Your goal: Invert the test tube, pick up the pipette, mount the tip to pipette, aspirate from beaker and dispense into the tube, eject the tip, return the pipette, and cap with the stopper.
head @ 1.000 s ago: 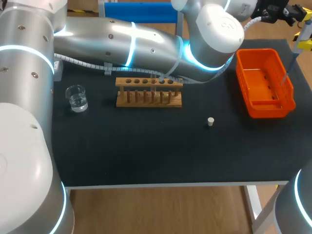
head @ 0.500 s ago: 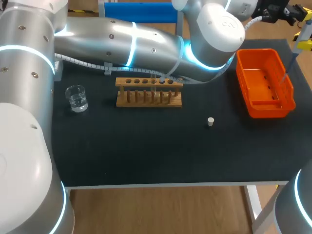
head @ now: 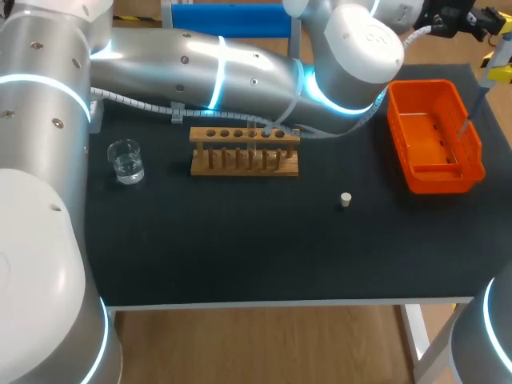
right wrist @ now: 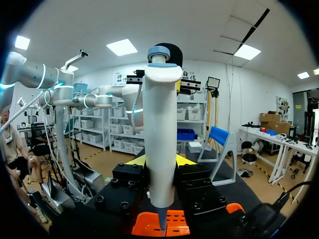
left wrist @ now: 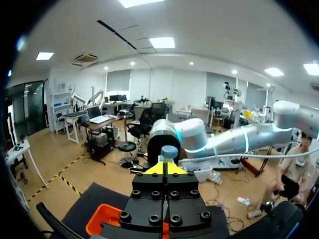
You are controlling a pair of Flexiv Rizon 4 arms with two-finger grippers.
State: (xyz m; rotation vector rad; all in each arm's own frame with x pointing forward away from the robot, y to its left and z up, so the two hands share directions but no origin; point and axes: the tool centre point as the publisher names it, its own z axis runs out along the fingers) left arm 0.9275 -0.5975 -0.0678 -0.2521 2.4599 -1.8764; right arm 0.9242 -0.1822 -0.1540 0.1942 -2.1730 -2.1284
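Observation:
My right gripper is shut on the white pipette, held upright at the table's far right over the orange bin. In the head view the pipette shows at the right edge, and its thin lower end points into the bin. My left gripper is shut, with its yellow tips right at the pipette's blue button. On the mat stand a clear tube in the wooden rack, a beaker of water at the left, and a small white stopper.
My left arm stretches across the back of the table above the rack, with its elbow beside the bin. The orange bin lies just under both grippers. The black mat's front half holds only the stopper.
My left arm's elbow has crept slightly to the right. The pipette and the things on the mat have stayed in place.

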